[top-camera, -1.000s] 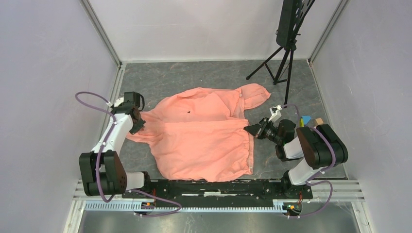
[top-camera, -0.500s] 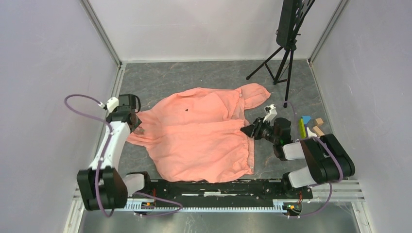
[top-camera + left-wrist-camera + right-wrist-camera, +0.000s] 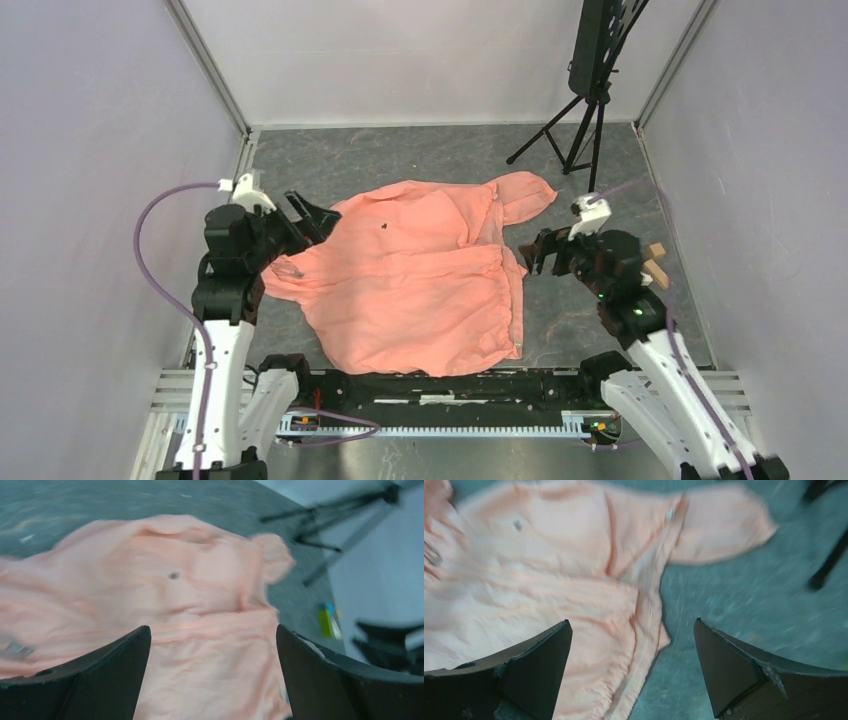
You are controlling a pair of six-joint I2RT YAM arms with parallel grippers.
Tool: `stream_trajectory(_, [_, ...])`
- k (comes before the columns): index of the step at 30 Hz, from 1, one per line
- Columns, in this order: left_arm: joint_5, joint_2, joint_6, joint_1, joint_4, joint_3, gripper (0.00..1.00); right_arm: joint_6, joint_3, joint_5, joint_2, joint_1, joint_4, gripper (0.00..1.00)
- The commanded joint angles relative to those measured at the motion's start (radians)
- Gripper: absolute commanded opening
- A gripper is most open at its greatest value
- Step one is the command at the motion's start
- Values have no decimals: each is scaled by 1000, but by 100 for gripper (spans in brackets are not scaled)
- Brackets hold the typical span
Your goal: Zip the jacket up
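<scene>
The salmon-pink jacket (image 3: 410, 285) lies flat and wrinkled on the grey table, a sleeve toward the back right. A zipper strip (image 3: 644, 642) runs across its middle toward the gathered hem at the right edge. My left gripper (image 3: 312, 210) hangs above the jacket's left shoulder, open with nothing between its fingers. In the left wrist view the left gripper (image 3: 211, 627) looks down across the jacket (image 3: 170, 605). My right gripper (image 3: 540, 252) hovers just off the jacket's right edge, open and holding nothing. In the right wrist view the right gripper (image 3: 632, 621) spans the hem edge from above, without touching it.
A black tripod stand (image 3: 590, 100) rises at the back right corner. Small coloured blocks (image 3: 655, 262) lie beside the right arm, and one block (image 3: 327, 621) shows in the left wrist view. White walls close in the left, back and right sides.
Both grippers went from shut to open. Both arms rose and pulled back from the jacket's neck end and right edge, letting the fabric settle on the table.
</scene>
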Motion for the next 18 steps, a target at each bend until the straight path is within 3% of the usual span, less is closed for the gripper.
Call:
stream_trajectory(1, [407,-6,175,-160,-16,300,100,-113,345,155,-137,3,-334,98])
stream_trajectory(4, [386,-41,260,-287,-88,482,100,-160,589,297,-155,4,-446,98])
stream_trajectory(9, [240,-155,287,-313,-58,570,100,-174,842,434,-168,3,-501,98])
stream_trajectory(13, [123,-241,273,-313,53,510,100,-184,840,485,-237,4,-425,98])
stream_trajectory(18, [105,-209,281,-313,19,561,100,-218,708,434,-299,3,-267,98])
